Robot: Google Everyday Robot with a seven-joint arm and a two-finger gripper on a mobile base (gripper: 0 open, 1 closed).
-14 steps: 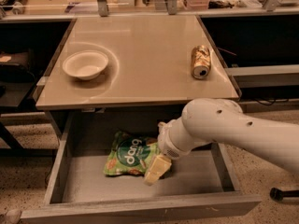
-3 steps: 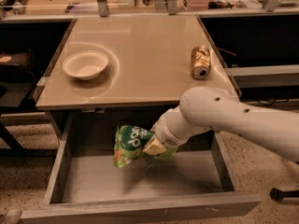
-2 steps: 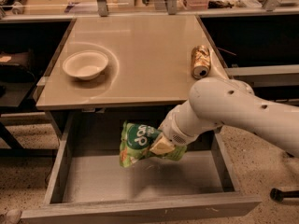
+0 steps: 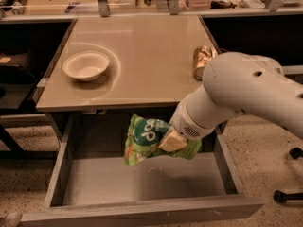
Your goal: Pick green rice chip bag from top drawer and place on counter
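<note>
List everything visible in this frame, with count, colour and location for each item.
counter: one, glossy beige-grey, centre of view.
bowl: one, off-white, on the counter's left part.
drink can: one, gold, lying on its side at the counter's right edge.
top drawer: one, grey metal, pulled open below the counter's front edge.
green rice chip bag: one, light green with a dark green circle, held above the drawer floor, below the counter's front edge.
floor: speckled beige, around the drawer.
arm: one, white, reaching in from the right over the drawer.
end effector: one, pale yellow fingers, closed on the bag's right side.
</note>
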